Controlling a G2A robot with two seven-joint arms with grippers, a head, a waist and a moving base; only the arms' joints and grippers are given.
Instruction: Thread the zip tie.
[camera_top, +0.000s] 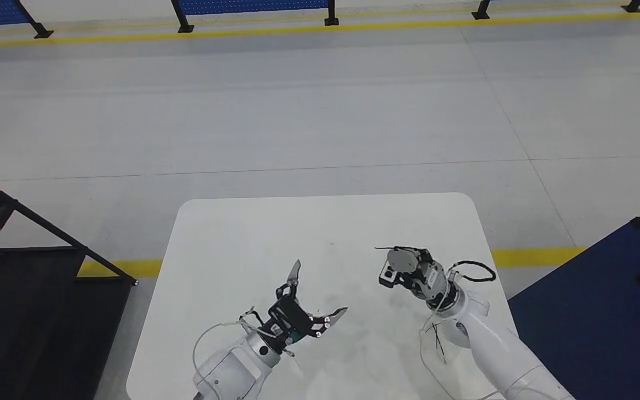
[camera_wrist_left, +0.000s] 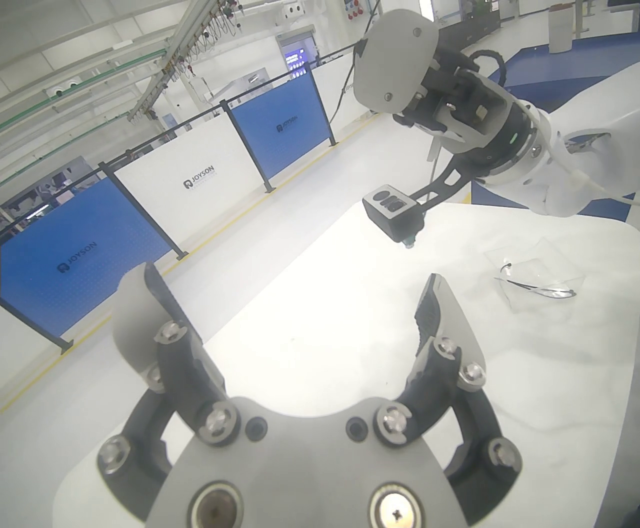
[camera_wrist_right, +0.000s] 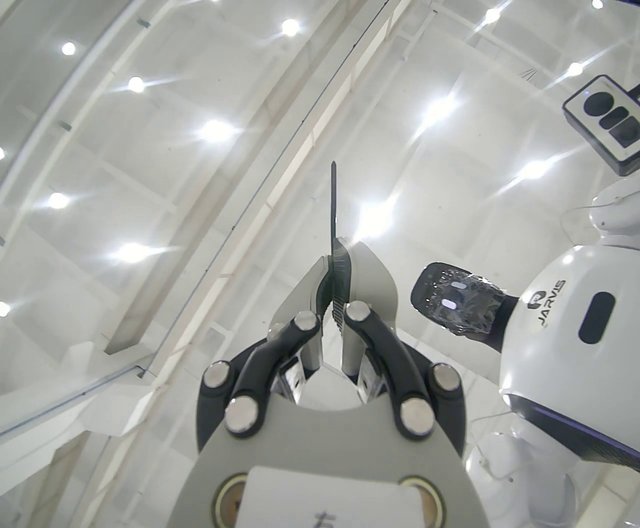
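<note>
We see the right gripper (camera_wrist_right: 336, 252) pressed together on a black zip tie (camera_wrist_right: 333, 200). It pinches the tie low down, so the thin strip stands straight out past the fingertips and narrows to a point. The gripper is turned upward, away from the tabletop. In the top view it sits above the right part of the white table (camera_top: 250, 240), with its fingers angled toward the other arm.

The left gripper (camera_wrist_left: 290, 280) is spread wide with nothing between its fingers, and we can see the dark ribbed pads (camera_wrist_left: 425, 310) on their inner faces. It hangs above the near middle of the table, aimed across the surface toward the right gripper and well apart from it.

A clear plastic bag (camera_wrist_left: 542, 270) lies flat on the table near the right arm, touched by neither gripper. Inside it is a thin dark looped piece, which may be another zip tie, but it is too small for us to tell. The held zip tie does not touch the table or the bag.
</note>
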